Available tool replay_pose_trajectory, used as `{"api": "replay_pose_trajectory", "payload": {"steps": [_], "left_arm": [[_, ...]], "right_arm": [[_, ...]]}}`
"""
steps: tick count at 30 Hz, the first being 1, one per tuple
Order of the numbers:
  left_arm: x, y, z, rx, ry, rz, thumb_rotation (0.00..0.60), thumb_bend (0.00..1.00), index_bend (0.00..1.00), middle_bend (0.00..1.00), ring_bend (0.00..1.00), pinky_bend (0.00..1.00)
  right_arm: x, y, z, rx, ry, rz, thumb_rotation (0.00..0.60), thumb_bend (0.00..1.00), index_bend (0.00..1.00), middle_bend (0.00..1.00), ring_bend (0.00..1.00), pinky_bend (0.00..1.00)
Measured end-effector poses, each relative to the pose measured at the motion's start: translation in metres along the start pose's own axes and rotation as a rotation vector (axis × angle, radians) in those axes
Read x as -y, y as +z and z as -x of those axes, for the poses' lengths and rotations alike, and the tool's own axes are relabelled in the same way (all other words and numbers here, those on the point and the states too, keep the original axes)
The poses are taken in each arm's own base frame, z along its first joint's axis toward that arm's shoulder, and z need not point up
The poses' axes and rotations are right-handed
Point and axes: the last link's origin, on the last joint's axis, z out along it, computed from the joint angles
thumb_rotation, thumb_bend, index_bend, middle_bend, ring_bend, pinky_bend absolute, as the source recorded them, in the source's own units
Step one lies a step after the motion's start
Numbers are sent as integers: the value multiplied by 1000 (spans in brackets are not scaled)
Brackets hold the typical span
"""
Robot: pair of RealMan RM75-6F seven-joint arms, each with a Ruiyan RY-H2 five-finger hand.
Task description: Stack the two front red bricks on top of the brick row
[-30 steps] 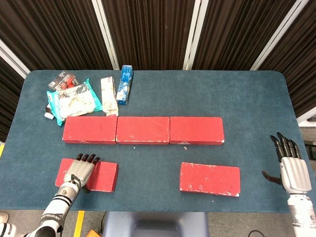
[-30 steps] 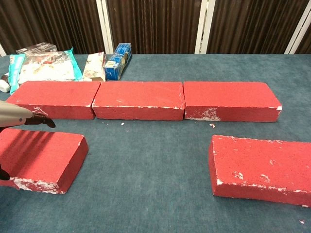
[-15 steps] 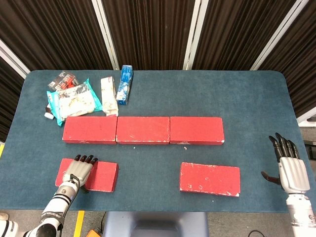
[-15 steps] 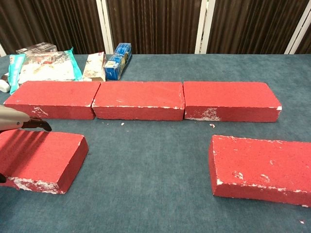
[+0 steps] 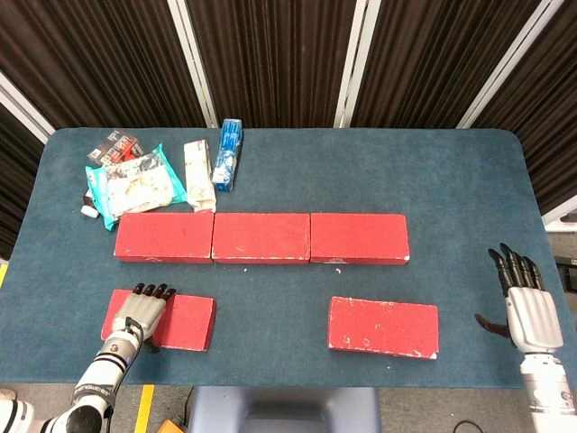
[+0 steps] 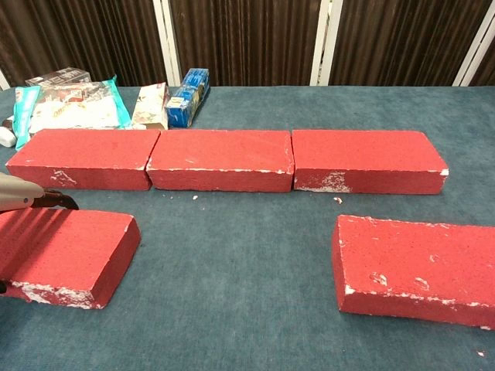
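Three red bricks form a row (image 5: 261,237) (image 6: 220,158) across the table's middle. In front of it lie the front left red brick (image 5: 185,322) (image 6: 69,247) and the front right red brick (image 5: 383,327) (image 6: 414,263), both flat on the cloth. My left hand (image 5: 140,313) (image 6: 23,195) lies over the left part of the front left brick, fingers stretched toward its far edge, thumb at its near side; the brick is not lifted. My right hand (image 5: 525,302) hovers with its fingers spread, holding nothing, to the right of the front right brick and apart from it.
Snack packets (image 5: 135,180) (image 6: 73,108) and a blue box (image 5: 227,153) (image 6: 188,97) lie behind the row's left end. The blue table (image 5: 469,198) ends just in front of both front bricks.
My left hand has slid a little toward the near left across the front left brick, which has not moved. My right hand has hardly moved.
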Motion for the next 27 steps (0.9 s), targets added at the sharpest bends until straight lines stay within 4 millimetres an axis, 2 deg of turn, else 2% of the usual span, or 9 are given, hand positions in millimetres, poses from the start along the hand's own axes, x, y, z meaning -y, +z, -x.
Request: {"api": "replay_pose_trajectory", "payload": {"steps": [15, 19, 27], "left_arm": [[3, 1, 3, -3, 31, -23, 600, 5, 0, 0, 0, 95], [4, 1, 3, -5, 39, -31, 600, 191, 0, 26, 0, 107], [5, 2, 3, -1, 47, -42, 600, 217, 0, 83, 0, 113]], "right_arm": [[1, 0, 2, 17, -3, 2, 600, 0, 0, 0, 0, 0], [2, 0, 4, 26, -6, 0, 600, 0, 0, 0, 0, 0], [2, 0, 3, 23, 1, 5, 600, 0, 0, 0, 0, 0]]}}
